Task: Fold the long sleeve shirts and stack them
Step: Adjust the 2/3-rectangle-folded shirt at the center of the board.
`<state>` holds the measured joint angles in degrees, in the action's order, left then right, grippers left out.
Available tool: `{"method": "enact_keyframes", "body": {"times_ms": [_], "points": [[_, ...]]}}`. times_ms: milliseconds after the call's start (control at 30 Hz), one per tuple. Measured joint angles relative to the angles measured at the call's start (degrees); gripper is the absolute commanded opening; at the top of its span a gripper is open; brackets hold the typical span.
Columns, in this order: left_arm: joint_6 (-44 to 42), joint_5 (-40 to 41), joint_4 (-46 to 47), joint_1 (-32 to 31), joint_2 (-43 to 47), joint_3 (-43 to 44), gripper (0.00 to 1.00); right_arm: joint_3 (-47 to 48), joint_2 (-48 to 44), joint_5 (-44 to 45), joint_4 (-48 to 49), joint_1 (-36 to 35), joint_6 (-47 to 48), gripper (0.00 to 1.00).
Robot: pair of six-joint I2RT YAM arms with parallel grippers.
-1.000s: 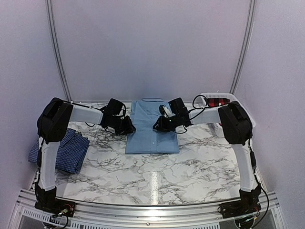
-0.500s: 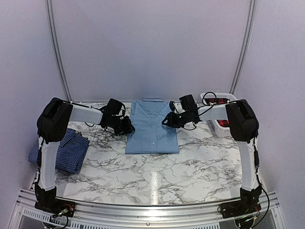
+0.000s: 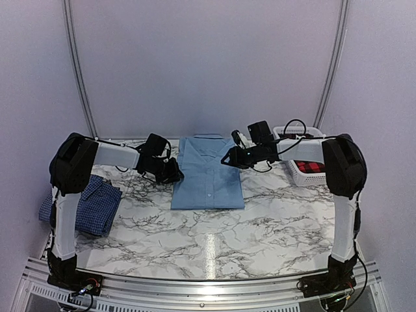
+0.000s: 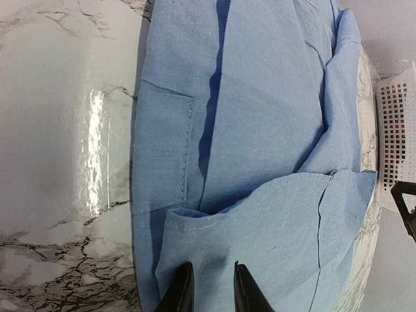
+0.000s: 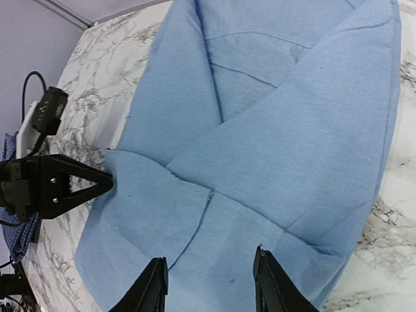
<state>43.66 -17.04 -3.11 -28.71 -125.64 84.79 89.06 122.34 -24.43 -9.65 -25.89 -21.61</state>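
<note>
The light blue shirt [image 3: 208, 175] lies folded at the back middle of the table, collar away from me. It fills the left wrist view [image 4: 260, 130] and the right wrist view [image 5: 273, 130]. My left gripper [image 3: 175, 171] sits at its left edge, low over a folded-in flap [image 4: 273, 240]. Its jaws are a narrow gap apart with cloth showing between them. My right gripper [image 3: 226, 160] is open and empty, raised over the shirt's right edge. The dark blue checked shirt [image 3: 88, 205] lies folded at the table's left edge.
A white perforated basket [image 3: 305, 170] with something red inside stands at the back right, beside my right arm. The marble table [image 3: 214, 240] has walls close on three sides. The left gripper's fingers show in the right wrist view [image 5: 65, 185].
My right gripper has lifted off the shirt and drawn back to the right, towards the basket. The left gripper and the shirt have stayed put.
</note>
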Motion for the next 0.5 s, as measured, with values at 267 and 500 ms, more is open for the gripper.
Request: {"method": "enact_keyframes", "body": {"times_ms": [267, 500], "points": [[-0.24, -0.02, -1.31, 0.00, 0.63, 0.61, 0.24, -4.85, -4.24, -1.49, 4.48, -4.61, -1.33, 0.41], [-0.44, -0.02, -2.60, 0.00, 1.73, 1.27, 0.24, -5.53, 0.94, -3.89, 6.51, -3.56, -2.67, 0.41]]}}
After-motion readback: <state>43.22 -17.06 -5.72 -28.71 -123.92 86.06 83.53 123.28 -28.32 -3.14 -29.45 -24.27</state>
